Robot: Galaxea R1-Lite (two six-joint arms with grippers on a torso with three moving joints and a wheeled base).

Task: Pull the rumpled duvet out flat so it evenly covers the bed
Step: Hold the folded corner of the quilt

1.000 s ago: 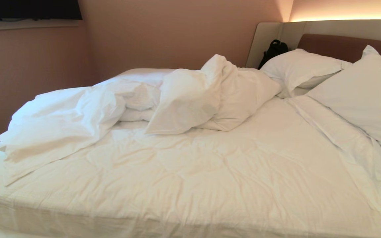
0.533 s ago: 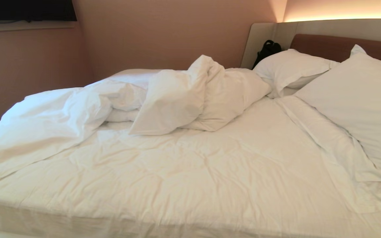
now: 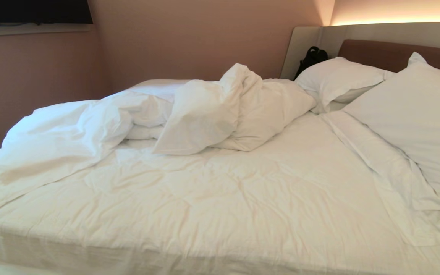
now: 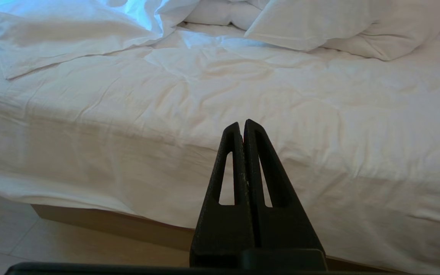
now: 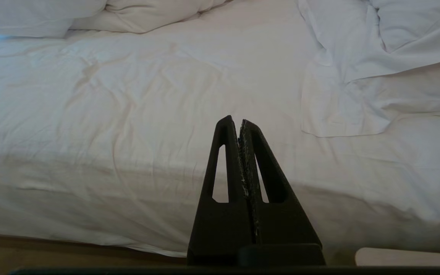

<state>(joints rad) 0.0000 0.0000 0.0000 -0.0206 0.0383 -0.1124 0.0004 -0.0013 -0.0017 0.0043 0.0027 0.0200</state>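
While the whole view has only swung a little sideways (the camera shifting, probably, not the bedding), the duvet (image 3: 204, 110) lies bunched across the far half of the bed (image 3: 220, 214), untouched, with left gripper (image 4: 243, 126) and right gripper (image 5: 239, 123) both pinched closed, empty, short of the near edge.

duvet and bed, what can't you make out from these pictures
- Far edge of the duvet: head view, hidden behind its own bunched heap.
- Black object by the headboard: head view, partly hidden by a pillow, unidentifiable.
- Bed base: wrist views, mostly covered by overhanging fabric.
- Left gripper and right gripper: absent from the head view; only their shut fingers show.
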